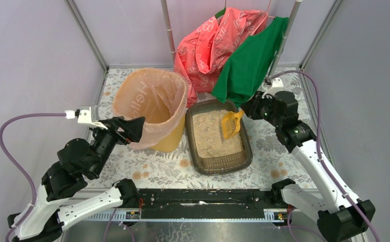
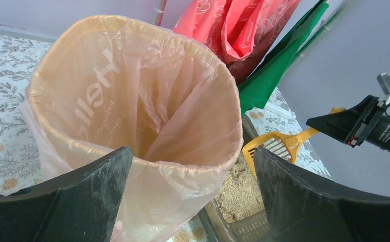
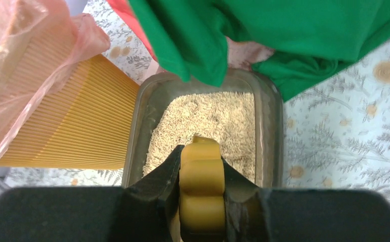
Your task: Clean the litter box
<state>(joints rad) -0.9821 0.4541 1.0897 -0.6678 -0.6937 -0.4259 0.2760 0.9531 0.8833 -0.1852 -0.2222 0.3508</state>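
The litter box [image 1: 198,151] is a shallow dark tray of beige granules, right of the bin; it also shows in the right wrist view [image 3: 137,116] and the left wrist view [image 2: 243,229]. My right gripper [image 1: 248,110] is shut on the handle of a yellow slotted scoop [image 1: 230,124], whose head is over the tray's far right part; the handle [image 3: 201,186] sits between the fingers. My left gripper [image 1: 132,129] is open and empty, its fingers [image 2: 82,201] in the air at the near left side of the yellow bin with peach liner [image 1: 150,108].
A red patterned cloth [image 1: 215,40] and a green garment [image 1: 248,60] hang at the back, the green one drooping over the tray's far edge. Metal frame posts [image 1: 169,30] and purple walls enclose the floral table [image 1: 278,141].
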